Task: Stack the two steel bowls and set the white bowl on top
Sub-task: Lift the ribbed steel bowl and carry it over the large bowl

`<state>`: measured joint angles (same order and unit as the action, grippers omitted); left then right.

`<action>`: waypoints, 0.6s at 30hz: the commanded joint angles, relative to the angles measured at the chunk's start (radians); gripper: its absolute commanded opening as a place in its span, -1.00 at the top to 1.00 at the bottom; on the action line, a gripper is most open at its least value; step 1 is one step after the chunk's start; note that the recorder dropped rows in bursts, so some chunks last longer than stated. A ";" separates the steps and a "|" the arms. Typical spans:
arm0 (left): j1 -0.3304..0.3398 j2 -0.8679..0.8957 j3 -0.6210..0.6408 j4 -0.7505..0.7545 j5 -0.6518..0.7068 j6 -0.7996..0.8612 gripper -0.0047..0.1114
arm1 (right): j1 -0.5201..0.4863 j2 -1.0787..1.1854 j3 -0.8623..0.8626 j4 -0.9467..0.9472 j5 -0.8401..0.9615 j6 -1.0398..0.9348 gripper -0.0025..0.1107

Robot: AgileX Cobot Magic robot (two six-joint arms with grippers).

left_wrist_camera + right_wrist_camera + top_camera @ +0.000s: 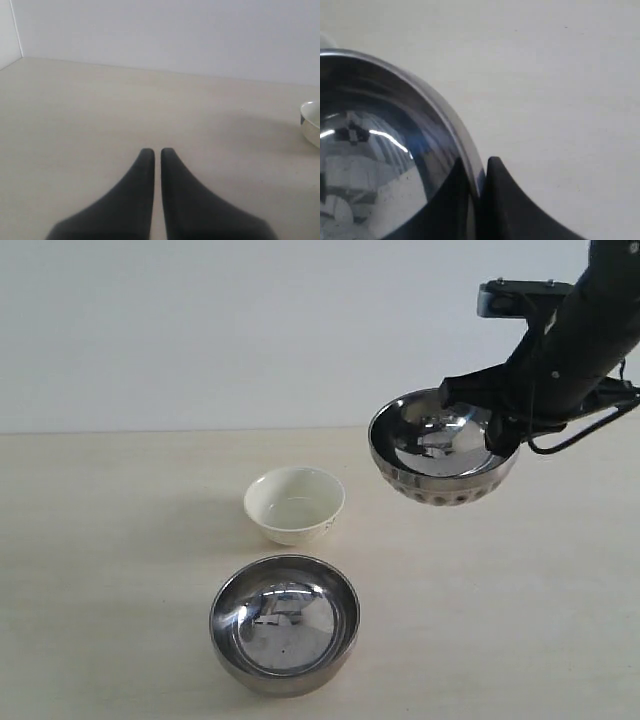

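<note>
Nearest, the smooth steel bowl (285, 625) sits on the bench (100, 590), with the white bowl (295, 504) just behind it. At the right, the right gripper (479, 172) pinches the dimpled bowl (443, 448) by its rim (lifted off the bench). The left gripper (157, 152) is nearly closed, holding nothing.

The dimpled steel bowl (370, 150) runs past the right wrist view's edge.
</note>
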<state>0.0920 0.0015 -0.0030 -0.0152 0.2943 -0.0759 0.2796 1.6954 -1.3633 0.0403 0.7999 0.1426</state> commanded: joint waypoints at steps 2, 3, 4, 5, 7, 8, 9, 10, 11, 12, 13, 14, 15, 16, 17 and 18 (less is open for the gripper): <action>0.003 -0.001 0.003 0.002 -0.001 -0.007 0.84 | 0.000 -0.129 0.137 0.112 -0.010 -0.048 0.96; 0.003 -0.001 0.003 0.002 -0.001 -0.007 0.84 | 0.010 -0.148 0.176 0.117 -0.017 -0.048 0.96; 0.003 -0.001 0.003 0.002 -0.001 -0.007 0.84 | 0.023 -0.154 0.195 0.115 -0.022 -0.048 0.96; 0.003 -0.001 0.003 0.002 -0.001 -0.007 0.84 | 0.041 -0.156 0.205 0.113 -0.022 -0.048 0.96; 0.003 -0.001 0.003 0.002 -0.001 -0.007 0.84 | 0.081 -0.156 0.215 0.113 -0.026 -0.048 0.96; 0.003 -0.001 0.003 0.002 -0.001 -0.007 0.84 | 0.107 -0.156 0.215 0.113 -0.033 -0.045 0.96; 0.003 -0.001 0.003 0.002 -0.001 -0.007 0.84 | 0.135 -0.156 0.215 0.115 -0.048 -0.039 0.96; 0.003 -0.001 0.003 0.002 -0.001 -0.007 0.84 | 0.158 -0.156 0.215 0.119 -0.073 -0.033 0.96; 0.003 -0.001 0.003 0.002 -0.001 -0.007 0.84 | 0.188 -0.156 0.215 0.119 -0.099 -0.019 0.96; 0.003 -0.001 0.003 0.002 -0.001 -0.007 0.84 | 0.215 -0.154 0.215 0.121 -0.124 -0.003 0.96; 0.003 -0.001 0.003 0.002 -0.001 -0.007 0.84 | 0.241 -0.149 0.215 0.121 -0.142 0.009 0.96; 0.003 -0.001 0.003 0.002 -0.001 -0.007 0.84 | 0.263 -0.139 0.213 0.122 -0.160 0.019 0.96; 0.003 -0.001 0.003 0.002 -0.001 -0.007 0.84 | 0.282 -0.128 0.213 0.122 -0.177 0.030 0.96; 0.003 -0.001 0.003 0.002 -0.001 -0.007 0.84 | 0.294 -0.116 0.213 0.122 -0.191 0.039 0.96; 0.003 -0.001 0.003 0.002 -0.001 -0.007 0.84 | 0.310 -0.096 0.213 0.122 -0.208 0.047 0.96; 0.003 -0.001 0.003 0.002 -0.001 -0.007 0.84 | 0.317 -0.082 0.213 0.124 -0.220 0.053 0.96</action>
<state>0.0920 0.0015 -0.0030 -0.0152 0.2943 -0.0759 0.5689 1.5796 -1.1486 0.1631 0.6345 0.1698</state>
